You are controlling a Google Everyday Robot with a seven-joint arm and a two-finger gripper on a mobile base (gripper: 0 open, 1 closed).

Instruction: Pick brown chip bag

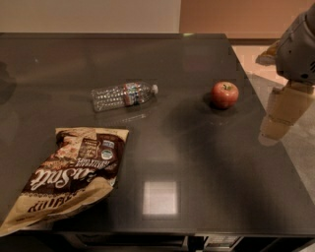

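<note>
Dark, glossy surface (197, 162) fills most of the view. Brown chip bag (69, 174) is at the front-left corner, lying flat and crinkled, label up: dark brown middle w/ white script, tan ends. Its lower tan end reaches the front edge at the far left, poss. a bit over it, can't say for sure. Its upper end points toward the middle of the surface.

Behind the bag, a clear plastic water bottle (123, 95) lies on its side, cap to the right, label band round the middle. There's a gap of bare surface betw. bottle and bag. Further right is a red apple (225, 94), upright w/ stem up, near the right edge and well apart from both bottle and bag.

Now the gripper (281, 115): far right of the view, tan-coloured, hanging beyond the surface's right edge over the pale floor (301, 147), below the grey arm housing (298, 49). It sits to the right of the apple and a little nearer the front, clear of the apple and of the surface. Wide or narrow? Wide open. The bag lies diag. across the surface from it, at the opp. front corner, well apart.

Also a bright square light reflection (159, 198) on the surface near the front edge, just right of the bag. Pale wall (88, 15) at back left, orange-brown panel (236, 15) at back right.
</note>
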